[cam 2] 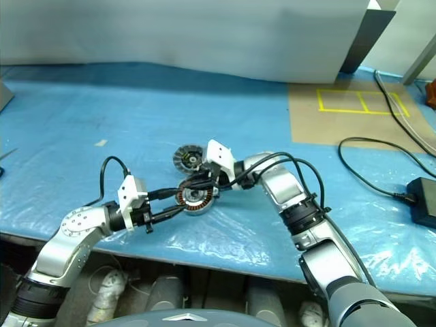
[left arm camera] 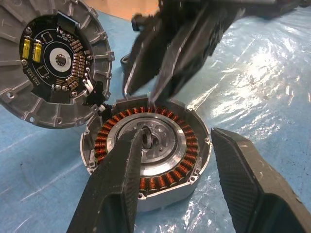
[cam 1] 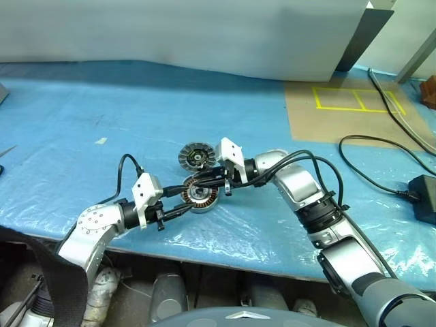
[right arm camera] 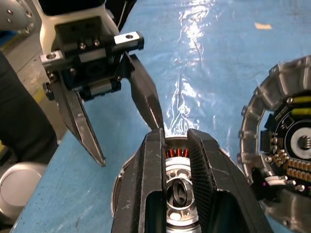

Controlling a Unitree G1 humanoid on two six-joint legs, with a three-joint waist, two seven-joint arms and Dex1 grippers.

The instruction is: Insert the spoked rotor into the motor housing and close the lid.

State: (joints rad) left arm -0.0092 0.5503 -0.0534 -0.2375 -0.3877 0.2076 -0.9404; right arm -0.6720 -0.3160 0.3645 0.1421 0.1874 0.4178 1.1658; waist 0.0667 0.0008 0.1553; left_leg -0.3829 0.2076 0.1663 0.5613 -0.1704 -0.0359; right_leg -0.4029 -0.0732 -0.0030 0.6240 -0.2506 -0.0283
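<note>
**Rotor seated in housing, lid not yet on**

The motor housing point(left arm camera: 146, 155) sits on the blue-covered tabletop point(cam 1: 102, 109) near its front edge, with the spoked rotor point(left arm camera: 148, 141) inside the copper windings. The lid point(left arm camera: 53, 63) lies just beside it, toward the far edge, dark face up. The left gripper point(left arm camera: 182, 184) straddles the housing rim, jaws released. The right gripper point(right arm camera: 176, 145) hovers over the hub, jaws nearly clenched, seemingly empty.

Risks, as I judge them: a right fingertip may catch a spoke and tilt the rotor; the left jaws may nudge the housing into the lid.
</note>
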